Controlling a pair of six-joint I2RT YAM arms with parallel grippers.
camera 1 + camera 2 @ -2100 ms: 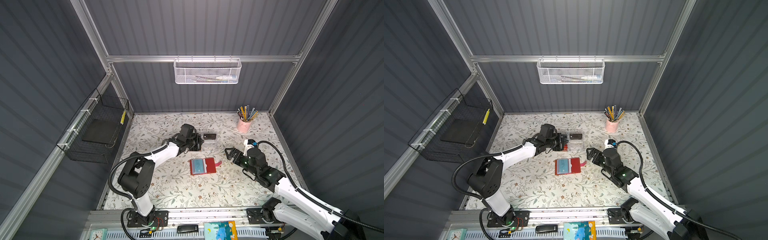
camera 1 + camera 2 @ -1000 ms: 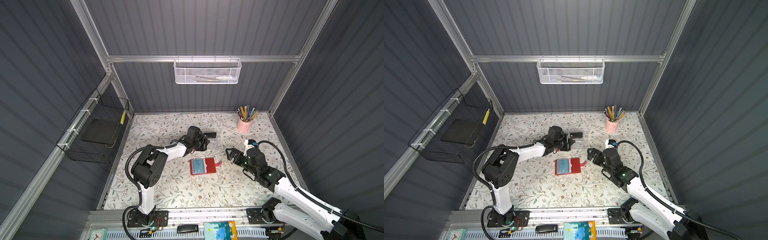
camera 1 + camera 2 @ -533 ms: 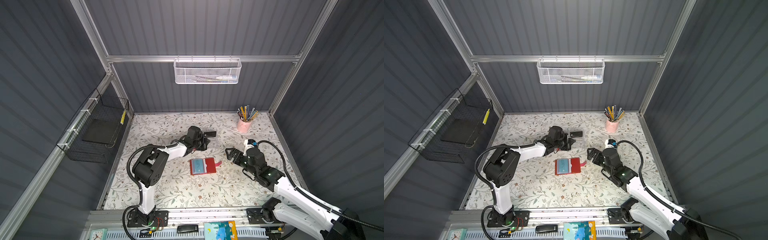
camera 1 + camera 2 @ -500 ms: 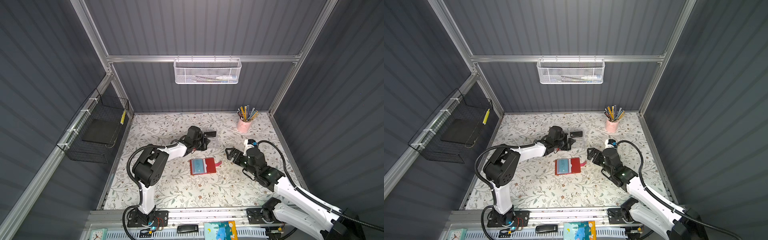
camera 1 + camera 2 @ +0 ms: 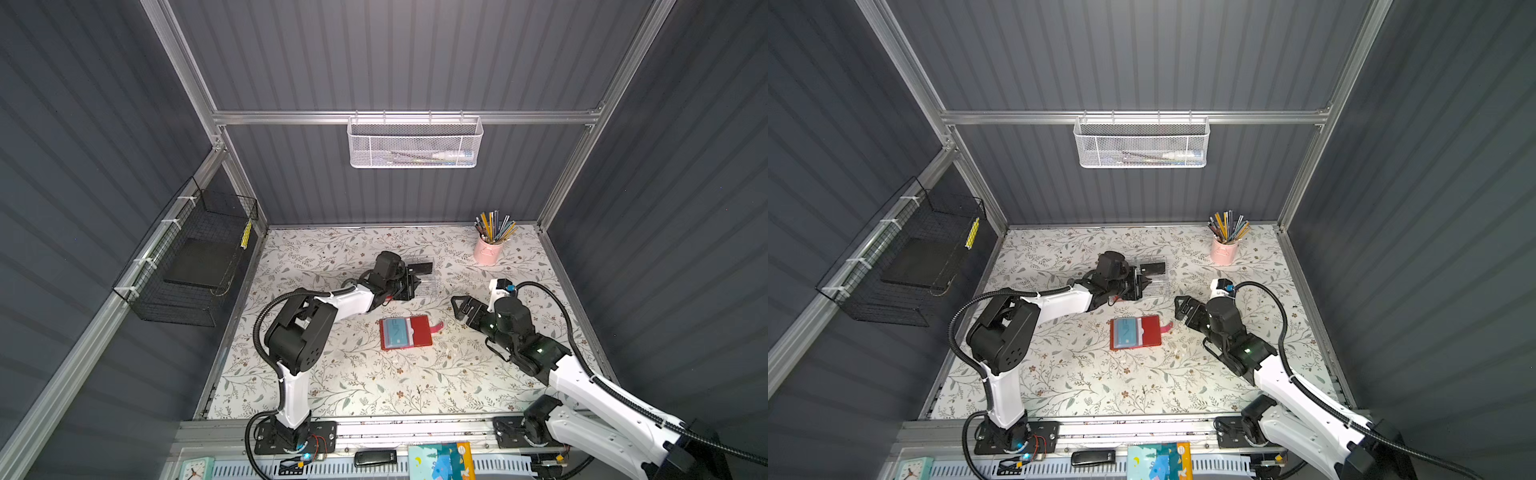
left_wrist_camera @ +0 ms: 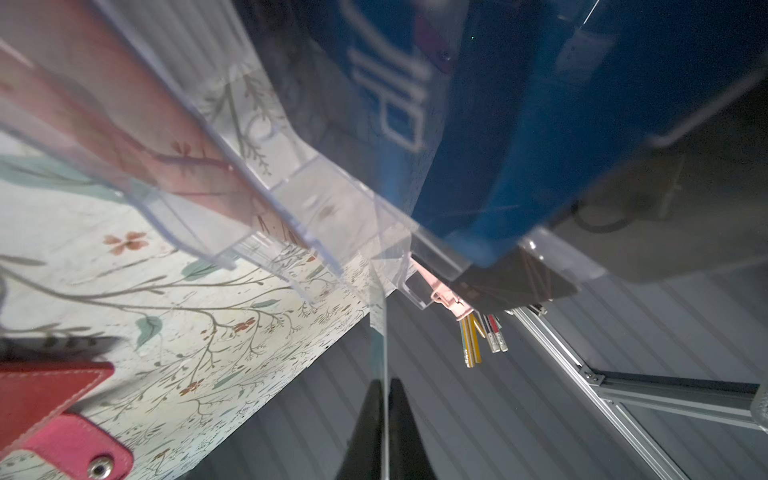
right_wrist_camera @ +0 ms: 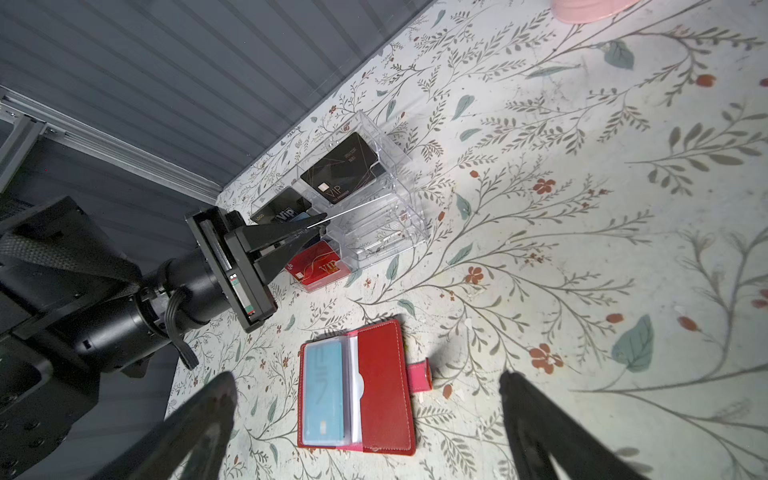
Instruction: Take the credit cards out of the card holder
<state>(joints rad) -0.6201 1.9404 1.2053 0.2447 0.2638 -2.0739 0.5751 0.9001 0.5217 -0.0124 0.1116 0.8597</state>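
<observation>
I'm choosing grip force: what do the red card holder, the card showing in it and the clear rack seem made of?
Card holder: probably leather or faux leather, matte, stitched edges.
Card: likely plastic, light blue, under a glossy clear sleeve.
Rack: rigid clear plastic, perhaps acrylic; the floral tabletop shows through it.

A clear tiered rack stands toward the table's back edge, holding a black card, a red card and a dark blue card. A pink cup of pencils sits in the back right corner. A white mesh basket hangs above the back edge, and a black wire basket hangs beside the left edge.
</observation>
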